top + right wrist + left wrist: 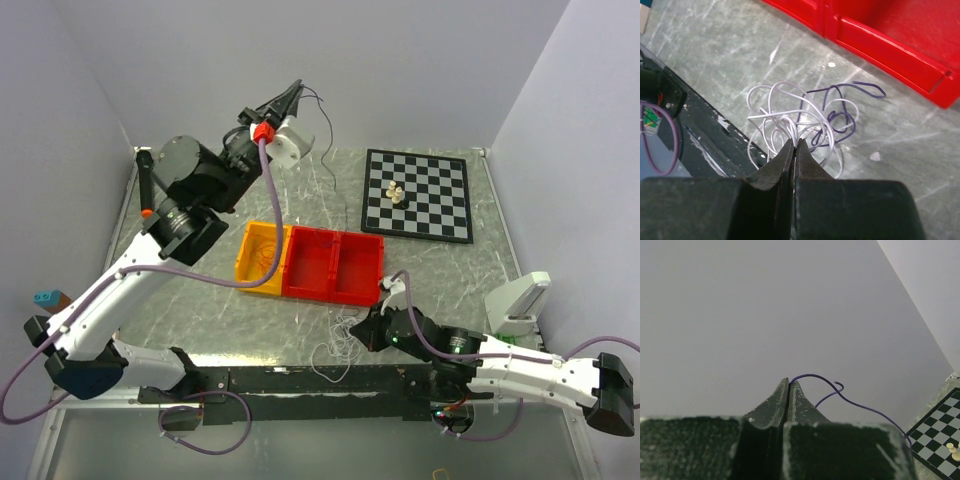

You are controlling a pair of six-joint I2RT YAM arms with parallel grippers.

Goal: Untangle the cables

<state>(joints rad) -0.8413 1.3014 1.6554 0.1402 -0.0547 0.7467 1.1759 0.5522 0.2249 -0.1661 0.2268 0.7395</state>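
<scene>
Purple thin wire (810,375) hangs pinched in my raised left gripper (788,383); my right gripper (794,144) (jaws together) sits at white curly wire loops (785,119) near red plastic bins (890,35).

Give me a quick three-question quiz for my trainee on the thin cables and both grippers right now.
1. True or false: the left gripper is shut on a thin purple wire.
2. Which holds the thin orange wire? A) yellow plastic bin B) red two-compartment plastic bin C) black-and-white chessboard
3. Short answer: what does the right gripper grip?
Key: 1 true; 2 A; 3 looped white wires.
</scene>
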